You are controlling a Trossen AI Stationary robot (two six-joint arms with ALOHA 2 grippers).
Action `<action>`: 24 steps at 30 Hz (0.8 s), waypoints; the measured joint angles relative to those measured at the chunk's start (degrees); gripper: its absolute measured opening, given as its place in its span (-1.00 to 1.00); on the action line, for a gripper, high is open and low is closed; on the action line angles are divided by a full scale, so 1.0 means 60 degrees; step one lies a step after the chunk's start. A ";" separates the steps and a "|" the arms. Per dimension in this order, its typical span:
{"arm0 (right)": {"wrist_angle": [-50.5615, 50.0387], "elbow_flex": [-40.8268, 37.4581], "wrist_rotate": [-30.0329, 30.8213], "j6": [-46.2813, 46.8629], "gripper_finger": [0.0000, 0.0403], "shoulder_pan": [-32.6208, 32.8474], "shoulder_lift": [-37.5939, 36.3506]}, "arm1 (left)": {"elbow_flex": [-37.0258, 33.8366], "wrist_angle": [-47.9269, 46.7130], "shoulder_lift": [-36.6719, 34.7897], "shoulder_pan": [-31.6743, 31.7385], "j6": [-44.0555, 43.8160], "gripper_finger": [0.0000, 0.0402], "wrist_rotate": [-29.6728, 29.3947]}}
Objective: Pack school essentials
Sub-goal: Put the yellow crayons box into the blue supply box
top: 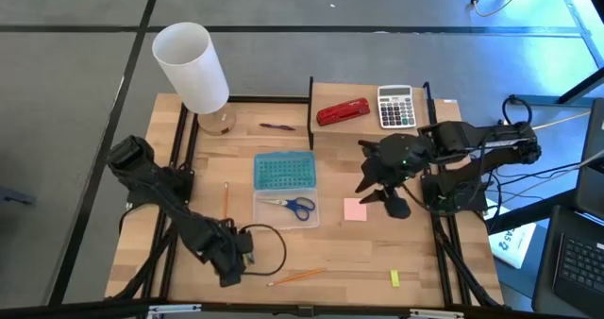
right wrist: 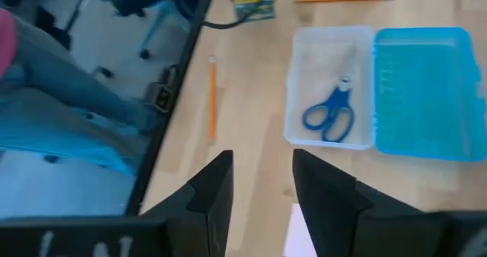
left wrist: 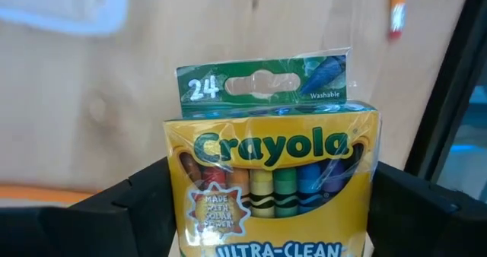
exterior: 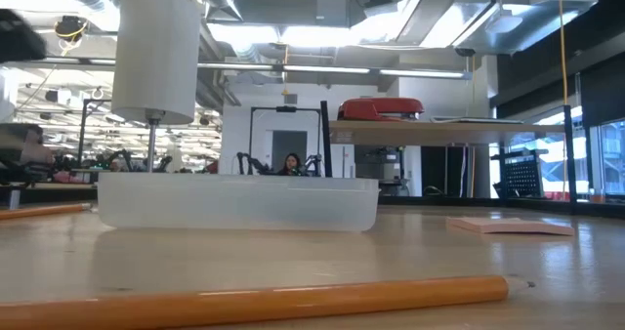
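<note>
Lower part of the crayon box [left wrist: 270,185] cut off by the picture's edge in the left wrist view; left gripper [left wrist: 270,211] seen there only as two dark fingers [left wrist: 133,211] flanking the box, tips out of sight. From above, box and fingers alike lost in the dark mass near the cable loop. Pink sticky-note pad [right wrist: 298,234] largely hidden behind the right gripper's [right wrist: 262,185] fingers in the right wrist view, only a pale corner showing. Near the clear case [exterior: 239,201] in the low view, scissors [right wrist: 332,114] not discernible through its wall. Pencil [exterior: 264,301] beside the case cropped at the left edge. Small yellow block [top: 395,278] too small to identify.
</note>
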 joint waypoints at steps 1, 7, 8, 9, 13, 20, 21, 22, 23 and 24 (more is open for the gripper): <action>0.0018 0.0002 -0.0146 -0.0011 -0.31 0.0000 -0.0027 | 0.0000 -0.0014 -0.0115 0.0115 0.0097 0.62 -0.0003; 0.0067 0.0007 -0.0478 -0.0427 -0.31 0.0000 -0.0141 | 0.0000 -0.0240 -0.0794 0.1068 0.1114 0.62 0.0000; 0.0066 0.0007 -0.0476 -0.0497 -0.31 0.0000 -0.0137 | 0.0000 -0.0264 -0.0877 0.1272 0.1380 0.62 0.0001; 0.0070 0.0007 -0.0475 -0.0562 -0.31 0.0000 -0.0137 | 0.0000 -0.0264 -0.0948 0.1475 0.1686 0.62 -0.0004; 0.0070 0.0007 -0.0415 -0.0718 -0.31 0.0000 -0.0137 | 0.0094 -0.0315 -0.1041 0.2307 0.3047 0.62 -0.0011; 0.0092 0.0007 -0.0189 -0.0746 -0.31 0.0000 -0.0137 | 0.0555 -0.0149 -0.0953 0.3608 0.5514 0.62 -0.0454; 0.0095 0.0007 -0.0009 -0.0746 -0.31 0.0000 -0.0137 | 0.0575 0.0027 -0.0953 0.3785 0.5796 0.62 -0.0501; 0.0095 0.0007 0.0129 -0.0743 -0.31 0.0000 -0.0137 | 0.0576 0.0139 -0.0953 0.3941 0.6015 0.62 -0.0573; 0.0098 0.0007 0.0185 -0.0746 -0.31 -0.0003 -0.0137 | 0.0576 0.0187 -0.0953 0.4068 0.6186 0.62 -0.0639; 0.0112 0.0007 0.0206 -0.0746 -0.31 -0.0004 -0.0137 | 0.0576 0.0265 -0.0945 0.4176 0.6334 0.62 -0.0665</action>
